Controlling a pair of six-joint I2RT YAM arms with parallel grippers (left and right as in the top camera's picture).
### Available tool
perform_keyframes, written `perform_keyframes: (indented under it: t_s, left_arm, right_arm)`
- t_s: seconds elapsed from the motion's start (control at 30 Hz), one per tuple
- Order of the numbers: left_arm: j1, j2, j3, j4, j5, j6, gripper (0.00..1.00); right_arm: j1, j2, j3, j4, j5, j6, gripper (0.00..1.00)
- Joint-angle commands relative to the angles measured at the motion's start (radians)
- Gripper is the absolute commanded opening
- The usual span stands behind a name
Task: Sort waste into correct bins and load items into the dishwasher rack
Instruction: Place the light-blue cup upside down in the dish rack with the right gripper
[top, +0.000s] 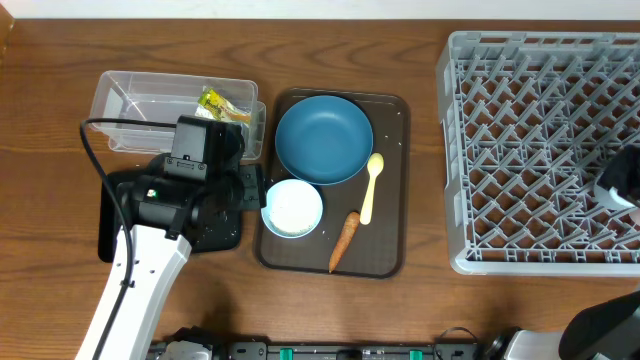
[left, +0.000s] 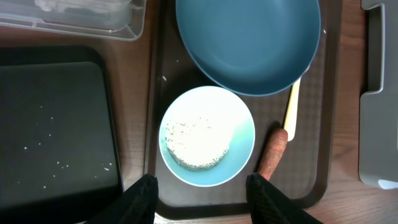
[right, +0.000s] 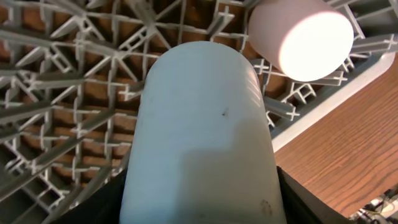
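Light-blue cup, pinched by right gripper over dishwasher rack, appears in right wrist view and, partly, overhead. Left gripper, spread, hangs over white bowl, lower centre; its arm masks black bin overhead.

- large round blue plate
- pale yellow plastic spoon, small orange carrot
- dark brown rectangular tray, wood-grained brown counter
- grey plastic rack: lattice grid
- shallow black bin: white speckles
- small light-blue cup

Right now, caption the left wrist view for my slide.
A bowl of rice on the brown tray beside blue plate, yellow spoon and carrot; stray grains dot the black bin.
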Motion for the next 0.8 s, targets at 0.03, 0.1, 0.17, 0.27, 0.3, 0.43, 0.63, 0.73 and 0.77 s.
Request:
perform_keyframes:
  t_s: [0.03,0.1,0.17,0.27,0.3,0.43,0.63,0.73,0.77]
  left_arm:
    - [0.0,-0.003,0.012,-0.006,-0.016,0.009,0.49]
    - [0.0,-0.003,0.012,-0.006,-0.016,0.009,0.49]
    - [0.0,-0.003,0.012,-0.007,-0.015,0.009,0.49]
    - [0.0,-0.003,0.012,-0.012,-0.016,0.009,0.49]
    - [0.0,-0.003,0.012,-0.014,-0.016,0.009,0.49]
    - [0.0,-0.003,0.012,-0.014,-0.016,0.009,0.49]
    - [0.0,-0.003,0.012,-0.014,-0.016,0.009,0.49]
    - [0.0,-0.003,0.012,-0.014,-0.016,0.009,0.49]
    - [0.0,-0.003,0.012,-0.014,-0.016,0.009,0.49]
  right_arm:
    - [-0.021,0.005,-0.044,0.032,-0.024,0.034,0.01]
    - [-0.021,0.005,-0.075,0.057,-0.031,0.034,0.01]
    - [-0.021,0.005,-0.109,0.087,-0.03,0.034,0.01]
    - [-0.021,0.005,-0.156,0.112,-0.03,0.043,0.01]
    - [-0.022,0.005,-0.168,0.118,-0.03,0.051,0.01]
    - [-0.022,0.005,-0.198,0.138,-0.029,0.053,0.06]
    - [-0.021,0.005,-0.199,0.146,-0.038,0.053,0.6]
    - [-0.021,0.004,-0.197,0.171,-0.103,0.053,0.9]
    - [-0.021,0.004,-0.193,0.178,-0.122,0.052,0.95]
